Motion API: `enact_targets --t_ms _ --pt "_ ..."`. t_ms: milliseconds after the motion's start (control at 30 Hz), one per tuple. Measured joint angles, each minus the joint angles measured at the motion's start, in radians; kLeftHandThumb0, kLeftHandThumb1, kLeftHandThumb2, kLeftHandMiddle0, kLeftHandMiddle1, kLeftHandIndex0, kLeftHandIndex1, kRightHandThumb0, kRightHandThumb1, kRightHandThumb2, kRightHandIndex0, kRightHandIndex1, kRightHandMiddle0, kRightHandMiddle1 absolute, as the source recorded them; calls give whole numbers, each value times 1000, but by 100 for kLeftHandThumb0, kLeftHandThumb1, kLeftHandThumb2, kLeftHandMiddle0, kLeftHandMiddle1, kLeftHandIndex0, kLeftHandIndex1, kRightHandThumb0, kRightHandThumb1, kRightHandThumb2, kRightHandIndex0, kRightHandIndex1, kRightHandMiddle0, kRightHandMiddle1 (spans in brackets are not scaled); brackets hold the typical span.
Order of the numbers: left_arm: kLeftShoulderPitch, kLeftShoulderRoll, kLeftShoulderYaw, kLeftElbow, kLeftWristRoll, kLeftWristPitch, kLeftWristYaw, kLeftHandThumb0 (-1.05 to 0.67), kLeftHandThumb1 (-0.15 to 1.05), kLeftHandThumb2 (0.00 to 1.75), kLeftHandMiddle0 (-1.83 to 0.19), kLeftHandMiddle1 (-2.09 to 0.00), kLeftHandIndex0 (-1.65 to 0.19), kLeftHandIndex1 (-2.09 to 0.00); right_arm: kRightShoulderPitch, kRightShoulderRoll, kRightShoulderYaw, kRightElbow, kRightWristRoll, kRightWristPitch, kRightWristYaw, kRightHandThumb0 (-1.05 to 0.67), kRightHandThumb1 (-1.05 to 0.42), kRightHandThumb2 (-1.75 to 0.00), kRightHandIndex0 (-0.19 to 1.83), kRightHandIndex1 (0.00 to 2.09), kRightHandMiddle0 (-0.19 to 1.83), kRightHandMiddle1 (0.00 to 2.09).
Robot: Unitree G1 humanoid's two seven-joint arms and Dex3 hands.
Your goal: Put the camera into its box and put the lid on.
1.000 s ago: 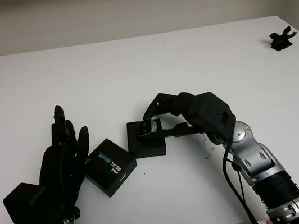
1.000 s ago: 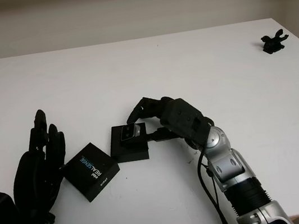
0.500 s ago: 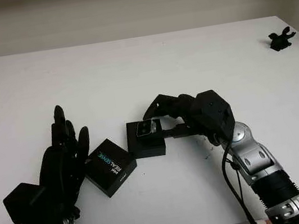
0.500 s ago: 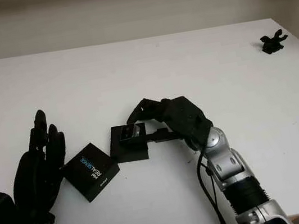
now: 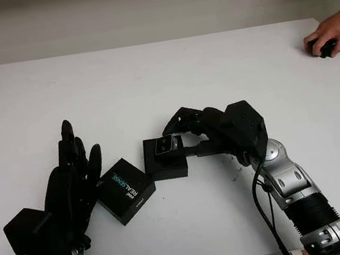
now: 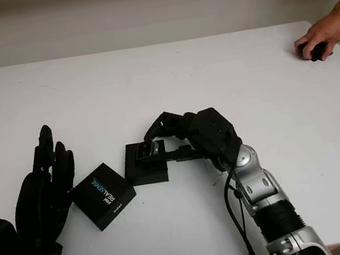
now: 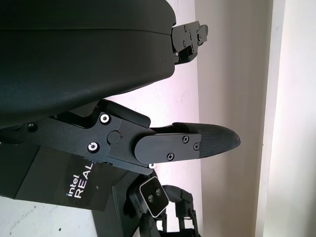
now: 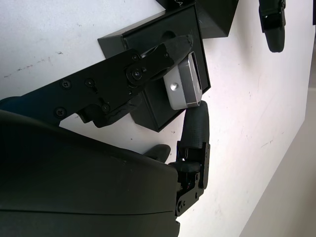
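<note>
1. My right hand (image 5: 188, 139) grips the small silver camera (image 5: 167, 144) between its fingers (image 8: 195, 123), holding it at the open black cardboard box (image 5: 166, 166).
2. Just beyond that box, away from my right hand, lies the black printed lid (image 5: 125, 189), flat on the white table (image 5: 162, 77).
3. My left hand (image 5: 70, 188) is open, just beside the lid's outer edge.
4. Well apart from both, at the table's far right corner, I see a person's bare hand (image 5: 329, 31) covering a small black object (image 6: 317, 52).
</note>
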Motion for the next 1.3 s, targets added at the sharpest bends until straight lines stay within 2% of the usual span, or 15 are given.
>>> enact_targets --t_ms 1300 --pt "-6 1 0 13 4 -1 0 -75 105 44 16 -6 16 -6 -61 8 -49 106 130 20 114 -44 -94 -5 10 45 35 165"
